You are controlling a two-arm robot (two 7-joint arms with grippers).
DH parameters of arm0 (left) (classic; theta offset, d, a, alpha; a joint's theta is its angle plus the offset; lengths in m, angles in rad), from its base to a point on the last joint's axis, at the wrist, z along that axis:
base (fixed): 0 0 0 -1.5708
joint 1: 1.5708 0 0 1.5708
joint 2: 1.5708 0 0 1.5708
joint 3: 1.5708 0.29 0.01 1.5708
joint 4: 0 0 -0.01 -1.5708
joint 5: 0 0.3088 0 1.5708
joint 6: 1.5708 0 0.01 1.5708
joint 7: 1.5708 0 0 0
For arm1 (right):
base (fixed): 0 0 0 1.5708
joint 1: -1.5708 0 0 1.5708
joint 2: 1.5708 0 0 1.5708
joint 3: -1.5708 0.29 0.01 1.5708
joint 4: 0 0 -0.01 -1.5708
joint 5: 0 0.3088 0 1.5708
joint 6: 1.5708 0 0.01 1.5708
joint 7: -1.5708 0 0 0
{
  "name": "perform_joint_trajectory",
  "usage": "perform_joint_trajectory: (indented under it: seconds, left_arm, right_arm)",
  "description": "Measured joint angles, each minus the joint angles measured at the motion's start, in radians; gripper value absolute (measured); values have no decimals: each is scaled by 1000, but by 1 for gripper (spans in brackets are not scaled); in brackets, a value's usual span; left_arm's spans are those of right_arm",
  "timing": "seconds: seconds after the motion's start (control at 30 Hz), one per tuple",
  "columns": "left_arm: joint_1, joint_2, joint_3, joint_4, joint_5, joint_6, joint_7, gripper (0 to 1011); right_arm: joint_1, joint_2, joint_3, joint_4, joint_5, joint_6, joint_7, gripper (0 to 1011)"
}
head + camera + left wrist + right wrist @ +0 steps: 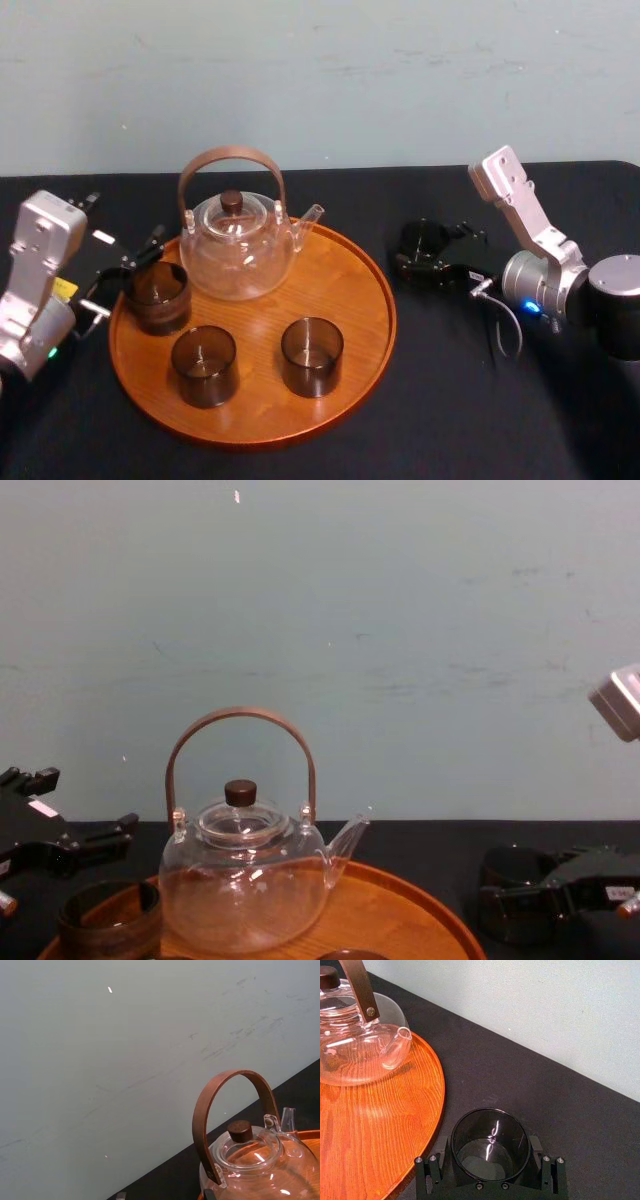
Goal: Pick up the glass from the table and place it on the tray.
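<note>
Teapot (238,245) and three cups (204,365) are crowding the tray (335,272) — beside it we are seeing the right hand (425,262) open around the glass (490,1145); left hand (125,268) hovering at tray's left.

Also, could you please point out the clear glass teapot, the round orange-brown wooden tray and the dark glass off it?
Clear glass teapot (238,262): head view, belly.
Round orange-brown wooden tray (352,285): head view, bare wood.
Dark glass (482,1165): right wrist view, inner base.
</note>
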Motion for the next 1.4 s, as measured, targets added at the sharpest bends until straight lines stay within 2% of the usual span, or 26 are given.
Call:
perform_joint_trajectory:
  seconds: [0.2,0.37,0.87,1.03,1.4]
  left_arm:
    - [0,0,0,0,0,0,0,1001]
    - [0,0,0,0,0,0,0,1001]
    - [0,0,0,0,0,0,0,1001]
    - [0,0,0,0,0,0,0,1002]
    - [0,0,0,0,0,0,0,1001]
  right_arm:
    - [0,0,1,0,2,0,0,994]
    - [0,1,1,0,4,0,0,907]
    - [-4,4,5,-6,9,0,5,904]
    - [-25,23,18,-42,23,0,28,905]
    - [-63,80,36,-186,76,5,76,905]
